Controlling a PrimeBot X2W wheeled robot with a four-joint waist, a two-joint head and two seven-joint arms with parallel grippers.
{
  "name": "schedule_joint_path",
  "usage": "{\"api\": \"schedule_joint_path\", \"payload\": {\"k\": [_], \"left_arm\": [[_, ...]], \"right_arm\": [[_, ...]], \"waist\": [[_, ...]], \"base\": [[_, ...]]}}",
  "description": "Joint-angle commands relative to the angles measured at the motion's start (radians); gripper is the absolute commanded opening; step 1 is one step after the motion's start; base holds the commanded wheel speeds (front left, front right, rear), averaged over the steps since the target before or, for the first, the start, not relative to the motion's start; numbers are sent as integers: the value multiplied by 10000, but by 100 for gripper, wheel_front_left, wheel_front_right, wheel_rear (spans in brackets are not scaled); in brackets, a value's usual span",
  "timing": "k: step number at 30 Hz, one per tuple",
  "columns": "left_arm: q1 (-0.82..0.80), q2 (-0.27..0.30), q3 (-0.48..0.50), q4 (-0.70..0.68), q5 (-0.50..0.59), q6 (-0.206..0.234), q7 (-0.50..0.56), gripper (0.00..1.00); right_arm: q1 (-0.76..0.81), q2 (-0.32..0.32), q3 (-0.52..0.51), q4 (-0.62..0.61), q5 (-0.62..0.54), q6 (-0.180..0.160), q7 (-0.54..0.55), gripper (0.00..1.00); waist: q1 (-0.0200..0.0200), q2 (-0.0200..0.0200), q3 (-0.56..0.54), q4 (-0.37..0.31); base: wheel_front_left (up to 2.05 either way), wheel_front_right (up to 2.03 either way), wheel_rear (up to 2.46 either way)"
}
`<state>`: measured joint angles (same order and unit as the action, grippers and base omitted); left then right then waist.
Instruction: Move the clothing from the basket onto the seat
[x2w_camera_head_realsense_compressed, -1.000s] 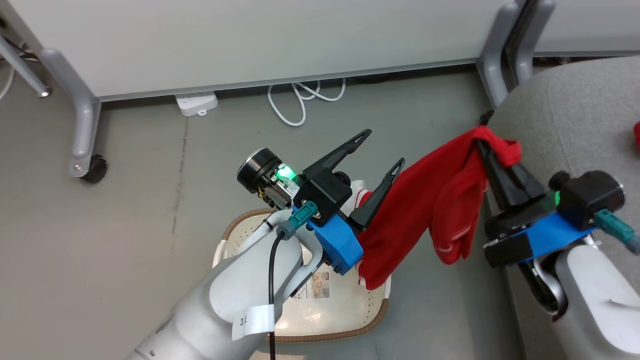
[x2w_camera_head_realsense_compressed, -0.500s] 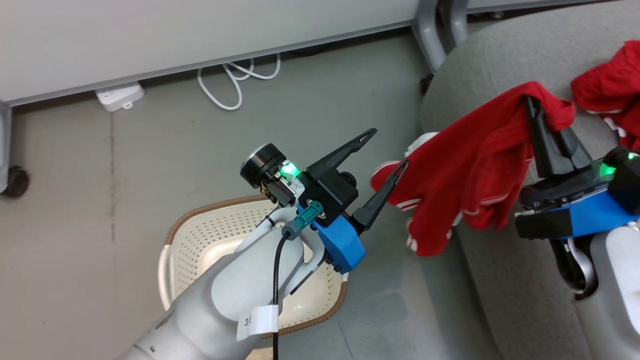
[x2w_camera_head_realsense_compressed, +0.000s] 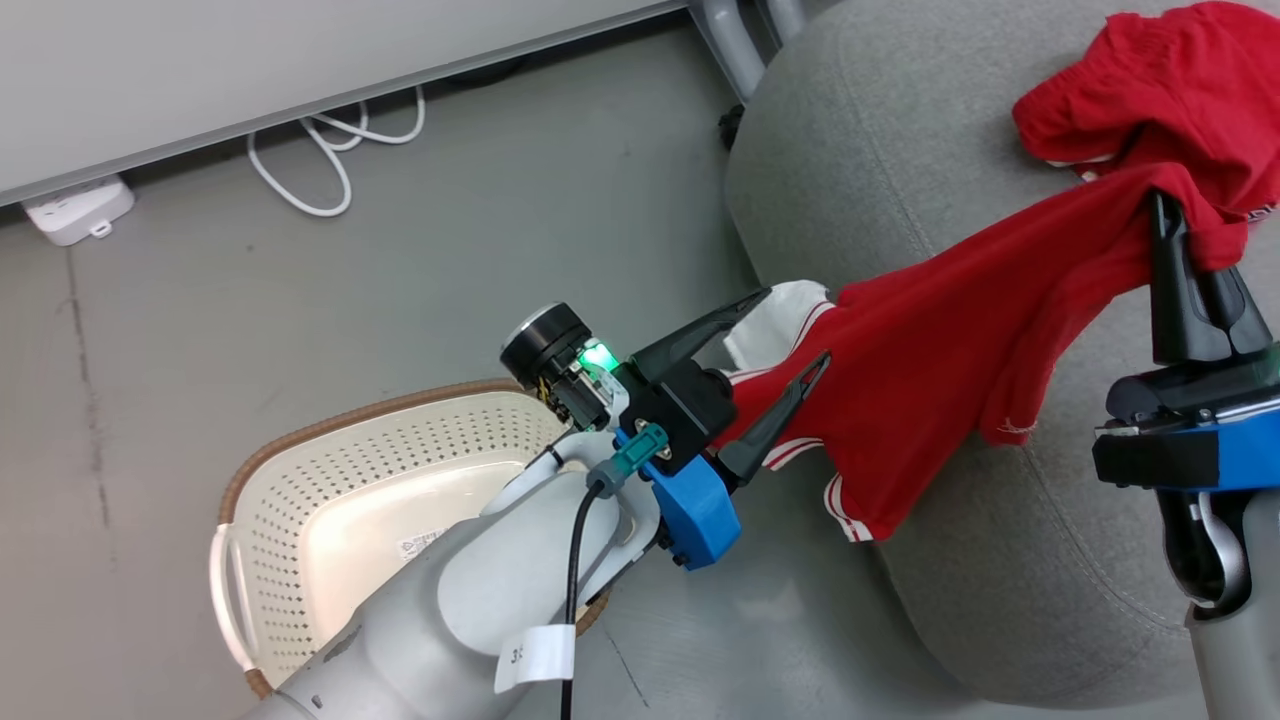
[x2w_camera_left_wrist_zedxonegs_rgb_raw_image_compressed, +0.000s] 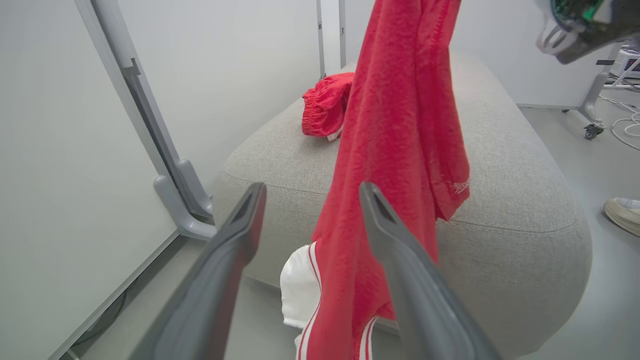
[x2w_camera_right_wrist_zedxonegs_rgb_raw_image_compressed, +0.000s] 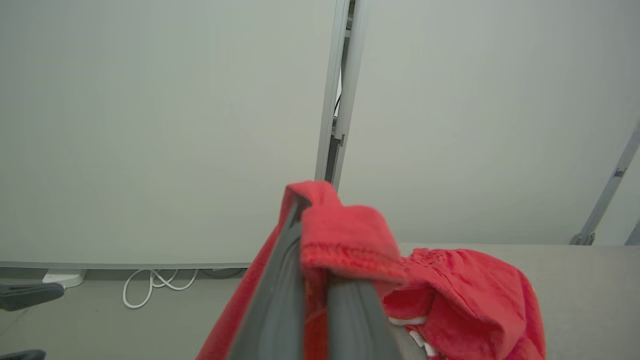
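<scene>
We see the grey floor (x2w_camera_head_realsense_compressed: 400, 300) carrying the cream basket (x2w_camera_head_realsense_compressed: 300, 470), with a looped white cable (x2w_camera_head_realsense_compressed: 320, 170) and a white power strip (x2w_camera_head_realsense_compressed: 75, 208) by the wall. The big grey seat (x2w_camera_head_realsense_compressed: 1000, 560) stands near the basket, a bunched red garment (x2w_camera_head_realsense_compressed: 1150, 80) lying on top.

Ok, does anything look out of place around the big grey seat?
Yes: the bright red fabric garment with white stripes hangs from the shut right gripper, its lower end dangling past the edge of the grey cushion seat rather than lying on it. Another red garment lies crumpled on the seat.
</scene>
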<state>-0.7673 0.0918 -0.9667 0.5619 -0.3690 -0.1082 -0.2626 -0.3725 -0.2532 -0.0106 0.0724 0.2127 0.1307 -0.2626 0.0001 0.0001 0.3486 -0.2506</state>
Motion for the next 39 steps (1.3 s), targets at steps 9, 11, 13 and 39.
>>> {"api": "schedule_joint_path", "payload": {"k": [9,11,13,39], "left_arm": [[-127,-36,-358,115,-71,-88,14,100],[-113,-54,-393,133,-82,-96,11,100],[-111,-64,-419,153,-101,-103,6,100],[-930,562,-270,-462,120,217,90,100]], "right_arm": [[460,219,-444,-177,-121,1,-35,0],[474,244,-443,-156,-144,1,-35,0],[461,265,-437,-122,-160,1,-35,0],[-6093,-3289,-2157,810,-267,1,-27,0]], "waist": [[-1,-1,152,-433],[-1,-1,141,-455],[-1,-1,121,-459],[-1,-1,1894,-118]], "base": [[0,0,0],[0,0,0],[0,0,0],[0,0,0]]}}
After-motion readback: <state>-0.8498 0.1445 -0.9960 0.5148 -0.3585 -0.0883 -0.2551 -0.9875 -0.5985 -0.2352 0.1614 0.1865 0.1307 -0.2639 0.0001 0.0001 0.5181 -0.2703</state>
